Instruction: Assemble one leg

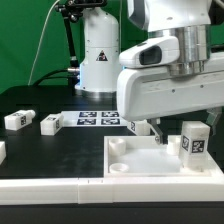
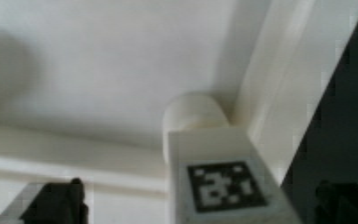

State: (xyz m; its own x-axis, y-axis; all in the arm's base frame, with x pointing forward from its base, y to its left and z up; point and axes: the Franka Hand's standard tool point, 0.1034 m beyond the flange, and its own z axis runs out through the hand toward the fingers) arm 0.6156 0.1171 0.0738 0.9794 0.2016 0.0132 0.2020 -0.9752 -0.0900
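One leg (image 1: 193, 140) stands upright on a corner of the panel (image 1: 150, 168), and the gripper (image 2: 208, 205) straddles it, jaws wide apart and gripping nothing. This looks like the grasp step: next it needs to sink, pinch the leg squarely and seat it. Two sockets (image 1: 118, 150) along the panel's other side sit empty, but I can't tell whether the leg is in one.

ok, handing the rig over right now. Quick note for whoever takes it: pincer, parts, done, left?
Pincer: open, holding nothing, fingers either side of the leg without gripping it.
Leg: upright on the white panel, at its corner on the exterior view's right.
Three more legs lie loose at the exterior view's left.
Done: leg stands on the panel.
Left: cannot tell if it is fully seated; check it, probably tighten.
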